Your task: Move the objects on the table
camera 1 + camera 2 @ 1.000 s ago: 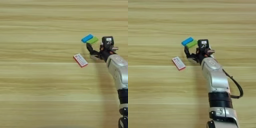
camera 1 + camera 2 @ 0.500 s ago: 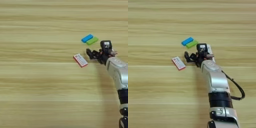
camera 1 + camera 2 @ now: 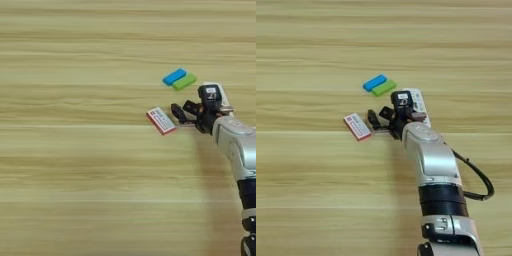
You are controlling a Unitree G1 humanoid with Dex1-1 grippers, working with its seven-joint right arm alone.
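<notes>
A small flat white box with red edging [image 3: 161, 120] lies tilted on the tan wooden table [image 3: 75, 150]. Just to its right, low over the wood, my right gripper [image 3: 181, 111] is open, its two black fingers spread and holding nothing. The lower finger [image 3: 373, 120] ends close to the box's right end; I cannot tell if it touches. Behind the wrist lies a white button remote [image 3: 419, 101], partly covered by the gripper's body. The silver forearm [image 3: 428, 155] rises from the bottom edge.
A blue block [image 3: 174, 76] and a green block [image 3: 184, 81] lie side by side just above the gripper, near the remote's far end. The bare wood stretches wide to the left and toward the near edge.
The gripper has dropped away from the blue and green blocks, down toward the white box's right end. The blocks, the box and the remote have not moved.
</notes>
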